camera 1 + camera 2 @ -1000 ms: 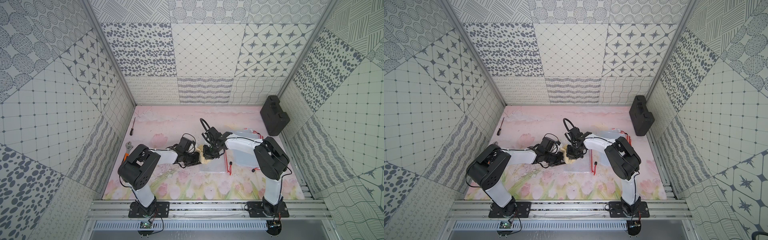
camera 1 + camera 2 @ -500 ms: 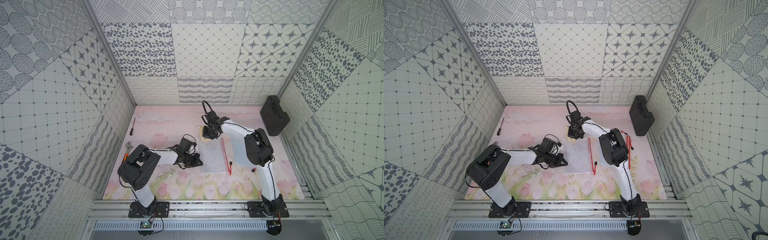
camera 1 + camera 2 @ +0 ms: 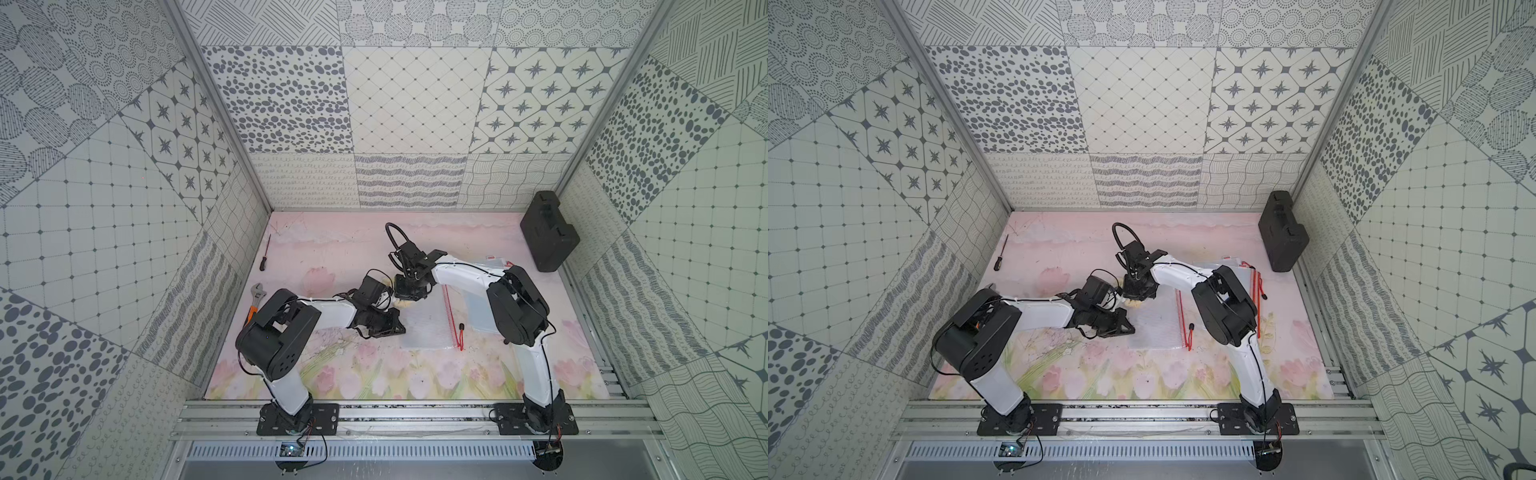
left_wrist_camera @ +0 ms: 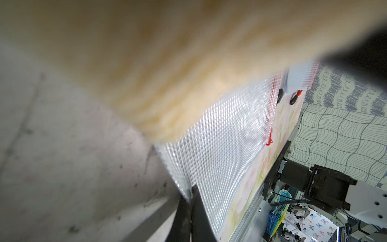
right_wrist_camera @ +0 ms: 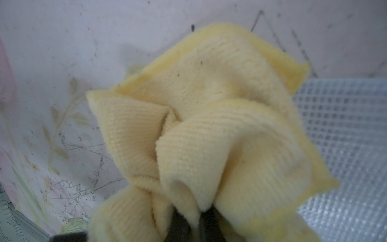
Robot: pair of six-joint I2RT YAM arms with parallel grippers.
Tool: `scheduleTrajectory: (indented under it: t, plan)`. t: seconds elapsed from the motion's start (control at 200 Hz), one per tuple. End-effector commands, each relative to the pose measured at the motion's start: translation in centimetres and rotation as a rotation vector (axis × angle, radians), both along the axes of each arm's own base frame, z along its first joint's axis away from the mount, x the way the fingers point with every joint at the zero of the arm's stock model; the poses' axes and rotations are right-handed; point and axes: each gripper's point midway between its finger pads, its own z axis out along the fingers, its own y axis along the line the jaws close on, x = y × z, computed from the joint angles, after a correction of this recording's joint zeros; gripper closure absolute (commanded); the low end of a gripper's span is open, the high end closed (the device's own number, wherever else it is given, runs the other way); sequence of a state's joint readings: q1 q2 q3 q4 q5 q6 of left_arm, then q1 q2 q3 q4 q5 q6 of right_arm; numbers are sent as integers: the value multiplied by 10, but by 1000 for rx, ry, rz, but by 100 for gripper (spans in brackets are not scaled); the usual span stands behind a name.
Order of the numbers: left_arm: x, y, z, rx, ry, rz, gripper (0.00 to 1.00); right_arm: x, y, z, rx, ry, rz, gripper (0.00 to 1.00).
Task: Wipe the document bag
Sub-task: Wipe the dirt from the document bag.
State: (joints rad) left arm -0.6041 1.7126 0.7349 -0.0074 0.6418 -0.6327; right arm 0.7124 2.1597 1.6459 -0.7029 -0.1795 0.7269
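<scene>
The document bag (image 3: 428, 328) (image 3: 1156, 328) is a clear mesh pouch with a red zipper, lying flat on the flowered mat. My left gripper (image 3: 400, 330) (image 3: 1131, 330) is shut on its near left corner; in the left wrist view the black jaws (image 4: 190, 196) pinch the mesh (image 4: 219, 146). My right gripper (image 3: 407, 297) (image 3: 1137, 298) is shut on a bunched yellow cloth (image 5: 209, 125) (image 3: 404, 304). The cloth presses down at the bag's far left corner, partly on the mat. It fills the upper part of the left wrist view as a blur (image 4: 167, 73).
A second clear bag (image 3: 478, 307) with a red zipper lies under the right arm. A black case (image 3: 548, 232) stands at the back right. A screwdriver (image 3: 264, 257) and a wrench (image 3: 257, 293) lie along the left wall.
The right gripper swept the cloth away toward the back wall, then came back to the bag's far left corner. The left gripper has kept its hold and place.
</scene>
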Motion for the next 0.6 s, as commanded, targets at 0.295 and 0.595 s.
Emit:
scheduleTrajectory:
  t: [0.295,0.595]
  plan:
    - [-13,15,-12,103,28,-18,100,49,-13,19,4,-48,-37,100]
    - [-13,20,-20,145,41,-6,100,-16,-115,-3,36,38,-229,100]
